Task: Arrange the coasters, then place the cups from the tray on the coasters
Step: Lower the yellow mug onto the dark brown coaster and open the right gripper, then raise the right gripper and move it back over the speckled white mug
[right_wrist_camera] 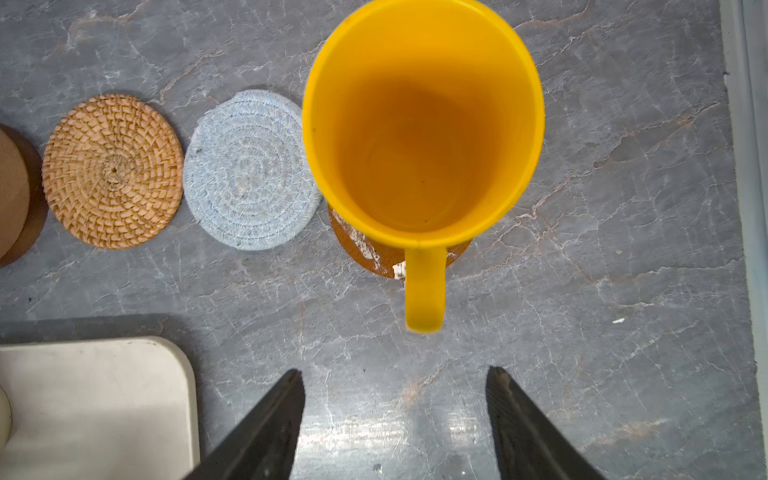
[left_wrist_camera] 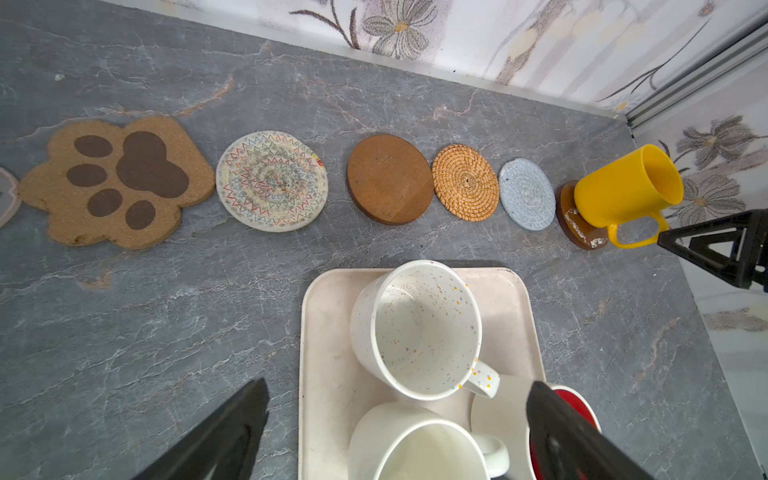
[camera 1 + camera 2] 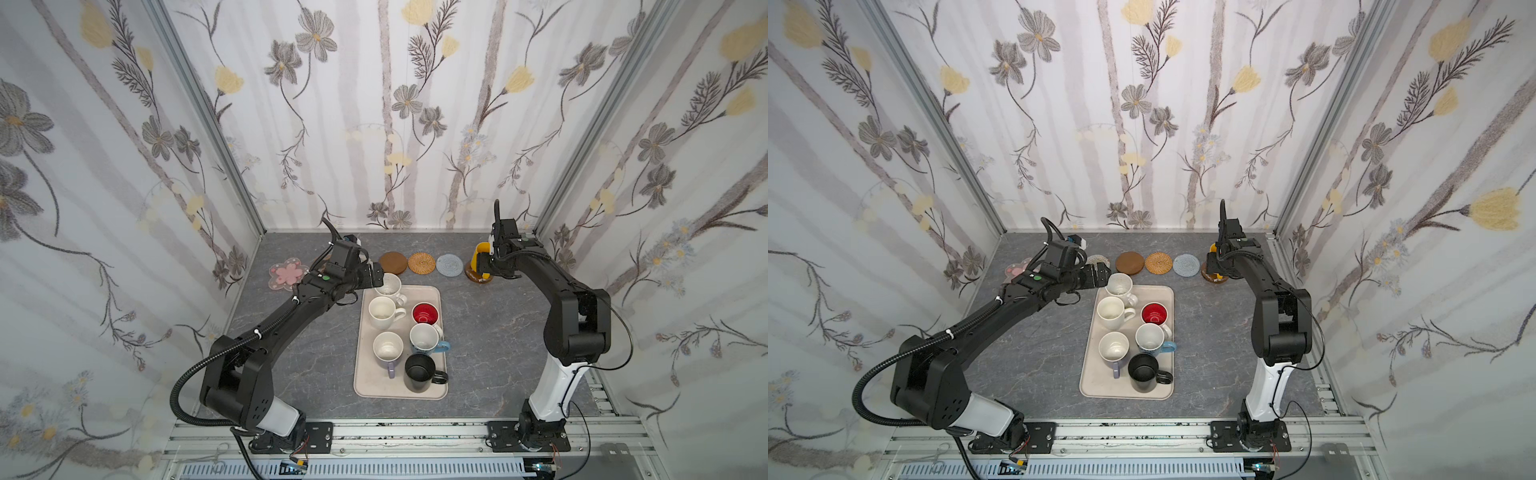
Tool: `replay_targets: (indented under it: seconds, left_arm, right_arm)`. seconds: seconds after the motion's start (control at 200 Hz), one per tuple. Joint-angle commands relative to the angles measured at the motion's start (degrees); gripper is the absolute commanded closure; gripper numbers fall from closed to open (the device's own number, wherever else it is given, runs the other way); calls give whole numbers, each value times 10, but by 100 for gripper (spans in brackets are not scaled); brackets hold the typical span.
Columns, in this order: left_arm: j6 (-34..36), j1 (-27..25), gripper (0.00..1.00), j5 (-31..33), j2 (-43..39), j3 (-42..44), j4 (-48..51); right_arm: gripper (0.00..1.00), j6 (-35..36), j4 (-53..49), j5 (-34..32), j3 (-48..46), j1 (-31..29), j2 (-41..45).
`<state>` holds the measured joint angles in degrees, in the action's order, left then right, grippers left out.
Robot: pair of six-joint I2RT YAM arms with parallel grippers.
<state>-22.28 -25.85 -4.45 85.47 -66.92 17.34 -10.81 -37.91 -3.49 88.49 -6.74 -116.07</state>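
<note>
**Clerk:** Hazards, from the near edge of the bench (image 3: pixel 498 332) outward?

**Keeper:** Item: tray (image 3: pixel 365 382), mid-bench, long sides running near to far. It carries six cups, packed close: black mug (image 3: pixel 419 372), lavender mug (image 3: pixel 388 348), light blue mug (image 3: pixel 424 337), red-inside mug (image 3: pixel 424 313) and cream mug (image 3: pixel 382 312), with the speckled mug (image 2: pixel 419 332) at the tray's far end. Risk, as I judge it: a jaw coming down beside the speckled mug strikes the cream or red-inside neighbour and tips it. Cause: little room between them.

**Clerk:** Far edge?

**Keeper:** Item: coasters, one row along it: pink flower (image 3: pixel 287 272), paw (image 2: pixel 120 180), crocheted round (image 2: pixel 272 180), wooden disc (image 2: pixel 388 178), rattan disc (image 1: pixel 112 170), grey-blue round (image 1: pixel 249 170), and amber disc (image 1: pixel 361 245) nearest the far right corner. Item: yellow mug (image 1: pixel 424 137), upright on the amber disc, handle pointing at the right gripper (image 1: pixel 395 372). Risk: a jaw catching that handle drags the mug off. The disc shows mostly on the mug's near side, so the seat may be off-centre.

**Clerk:** Pincers?

**Keeper:** Item: left gripper (image 2: pixel 397 388), spread to its widest and empty, above the speckled mug, touching nothing that I can see. Item: right gripper, jaws well apart and empty, just short of the yellow handle and clear of it.
</note>
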Motion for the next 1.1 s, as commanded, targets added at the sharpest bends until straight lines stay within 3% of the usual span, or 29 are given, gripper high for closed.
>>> replay_targets:
  seconds: [0.0,0.37,0.689,0.884,1.094]
  left_arm:
    - [-2,-4,0,10,-13,6,-8]
    - [-2,-27,0,30,-47,11,-7]
    - [-12,-24,0,76,-82,29,-8]
    - [-54,1,0,31,-85,74,-8]
    - [-75,12,0,38,-92,112,-13]
  right_arm:
    - [29,6,24,-31,-17,-13,32]
    - [29,8,12,-37,-21,-114,114]
    - [28,-6,10,-7,16,-228,76]
    - [29,-6,2,0,54,-278,34]
    - [30,-6,8,20,67,-317,5]
